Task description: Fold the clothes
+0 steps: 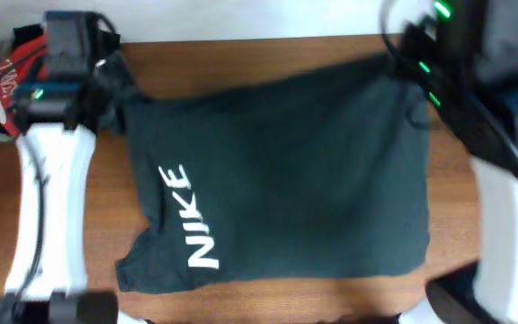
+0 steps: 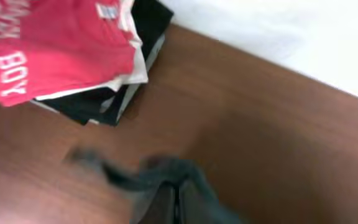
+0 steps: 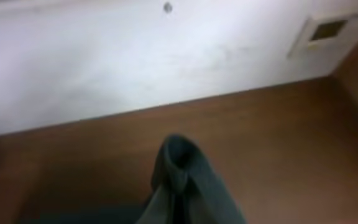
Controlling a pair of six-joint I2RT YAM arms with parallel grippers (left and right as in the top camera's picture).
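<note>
Brown table (image 1: 331,299) lies under the raised, spread black T-shirt (image 1: 304,171) and carries a red-topped garment pile (image 2: 61,46)

The T-shirt (image 1: 277,171) hangs over the middle of the table (image 1: 331,297), leaving bare wood in strips along the near and far edges and a band on each side beside the arms. A pile of clothes (image 2: 61,43) fills the far left corner, and the wall (image 3: 135,56) closes off the far edge.

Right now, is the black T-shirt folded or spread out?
Mostly spread: the T-shirt hangs as one broad sheet from both raised grippers, NIKE print up. Hidden folds: cannot tell.
</note>
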